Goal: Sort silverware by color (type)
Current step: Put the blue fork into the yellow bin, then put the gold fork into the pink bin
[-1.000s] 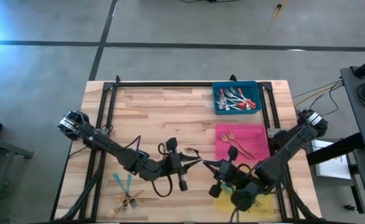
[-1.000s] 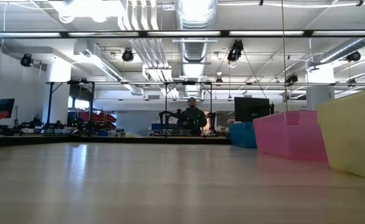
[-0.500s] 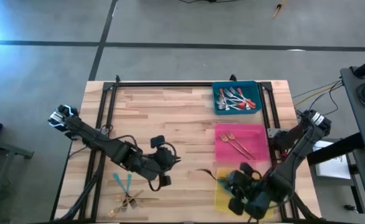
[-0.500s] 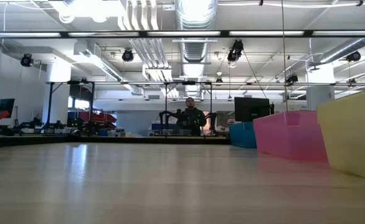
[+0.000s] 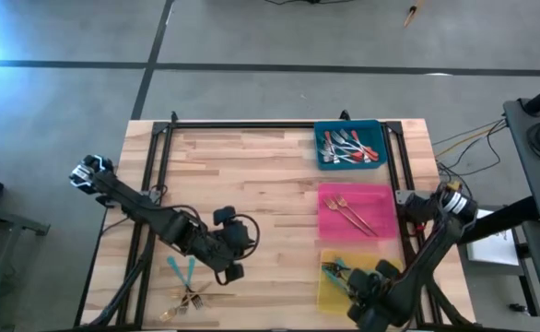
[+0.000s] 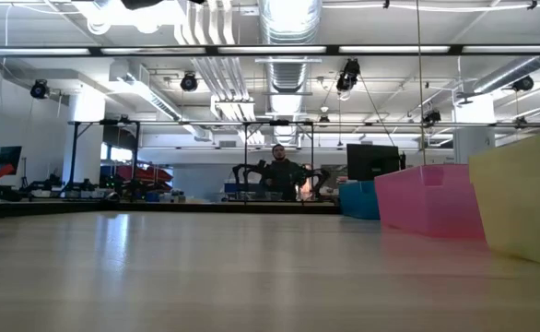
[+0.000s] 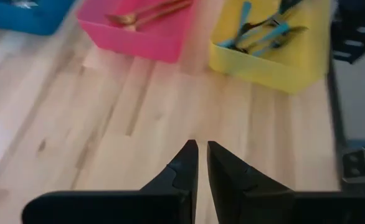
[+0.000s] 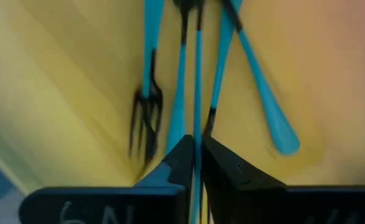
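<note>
Right tool [image 5: 342, 275] is clenching a teal fork [image 8: 197, 74] lengthwise over the yellow tray [image 5: 325, 293] at the desk's near-right corner; left tool [image 5: 236, 247] is clenched, empty.

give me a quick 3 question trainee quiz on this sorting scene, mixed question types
1. True or false: the pink tray holds gold forks.
2. Which tray is the right gripper over? A) blue tray B) pink tray C) yellow tray
3. Fill in: the teal-handled forks still loose on the table lie nearest the ____ gripper.

Key: 1 true; 2 C; 3 left
</note>
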Robot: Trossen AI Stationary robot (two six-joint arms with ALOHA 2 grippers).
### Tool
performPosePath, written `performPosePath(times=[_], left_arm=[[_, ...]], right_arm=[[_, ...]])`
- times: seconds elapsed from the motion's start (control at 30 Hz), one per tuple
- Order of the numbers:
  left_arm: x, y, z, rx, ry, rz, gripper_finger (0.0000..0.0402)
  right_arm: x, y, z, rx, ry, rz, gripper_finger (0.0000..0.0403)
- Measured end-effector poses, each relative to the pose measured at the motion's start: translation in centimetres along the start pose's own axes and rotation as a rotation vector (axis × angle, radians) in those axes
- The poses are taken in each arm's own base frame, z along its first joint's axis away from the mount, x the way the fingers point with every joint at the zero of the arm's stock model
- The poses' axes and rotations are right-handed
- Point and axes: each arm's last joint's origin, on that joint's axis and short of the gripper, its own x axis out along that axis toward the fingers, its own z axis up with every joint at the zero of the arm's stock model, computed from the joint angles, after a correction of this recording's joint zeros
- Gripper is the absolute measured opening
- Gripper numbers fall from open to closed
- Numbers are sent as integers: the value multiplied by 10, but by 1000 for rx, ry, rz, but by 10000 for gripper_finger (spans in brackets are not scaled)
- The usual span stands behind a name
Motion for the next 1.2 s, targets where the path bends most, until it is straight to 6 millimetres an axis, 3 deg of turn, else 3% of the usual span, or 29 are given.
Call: performPosePath(times=[0.17,0.37,0.53,0.73,0.93,1.07,1.2], left_arm=[[-9,3,2,-45,78,3,18],[-19,9,-7,-122,271,29,18],[-14,6,-37,-146,491,19,18],[-10,-7,-81,-206,669,20,18],[-18,-26,-109,-264,691,-27,18],[-23,-41,-117,-202,645,-143,18],[-30,-48,-124,-149,589,-152,18]], right_arm=[[9,3,-2,-27,122,-38,51],[5,2,-2,-27,140,-28,101],[-5,2,-1,-29,137,10,126],[-14,1,0,-29,112,43,130],[-15,0,2,-28,55,52,119],[-16,0,2,-55,28,54,114],[-16,1,2,-20,29,67,108]])
